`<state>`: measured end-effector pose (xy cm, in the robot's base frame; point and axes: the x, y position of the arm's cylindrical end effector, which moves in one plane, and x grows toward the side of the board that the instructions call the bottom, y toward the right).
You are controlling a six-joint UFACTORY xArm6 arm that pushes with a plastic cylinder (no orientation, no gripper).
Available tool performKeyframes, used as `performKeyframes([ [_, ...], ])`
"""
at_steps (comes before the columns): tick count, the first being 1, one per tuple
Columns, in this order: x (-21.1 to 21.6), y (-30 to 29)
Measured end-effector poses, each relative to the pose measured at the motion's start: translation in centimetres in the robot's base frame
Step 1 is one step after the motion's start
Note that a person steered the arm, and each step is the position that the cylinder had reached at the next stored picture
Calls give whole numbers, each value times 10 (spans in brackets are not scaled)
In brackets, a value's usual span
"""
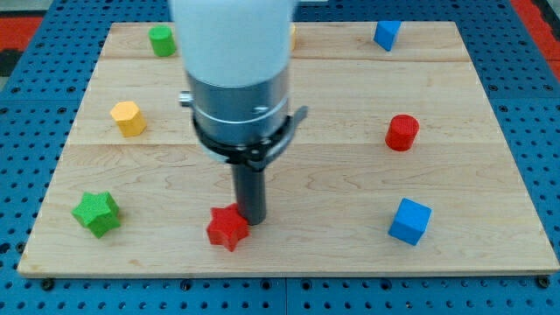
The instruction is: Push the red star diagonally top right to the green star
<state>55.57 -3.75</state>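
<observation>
The red star (227, 228) lies near the view's bottom edge of the wooden board, left of centre. The green star (96, 213) lies at the view's bottom left, well to the left of the red star. My tip (251, 218) is down at the board, right against the red star's upper right side. The arm's white and grey body rises above it and hides the middle top of the board.
A yellow hexagonal block (128, 118) sits at the left, a green cylinder (161, 40) at the top left, a blue triangular block at the top right, a red cylinder (402, 132) at the right, a blue cube (409, 220) at the bottom right. A yellow sliver (293, 36) shows behind the arm.
</observation>
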Motion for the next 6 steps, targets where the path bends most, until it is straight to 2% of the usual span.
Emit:
performKeyframes([
  [1, 8, 30],
  [3, 31, -44],
  [4, 37, -30],
  [5, 58, -40],
  [6, 50, -88],
])
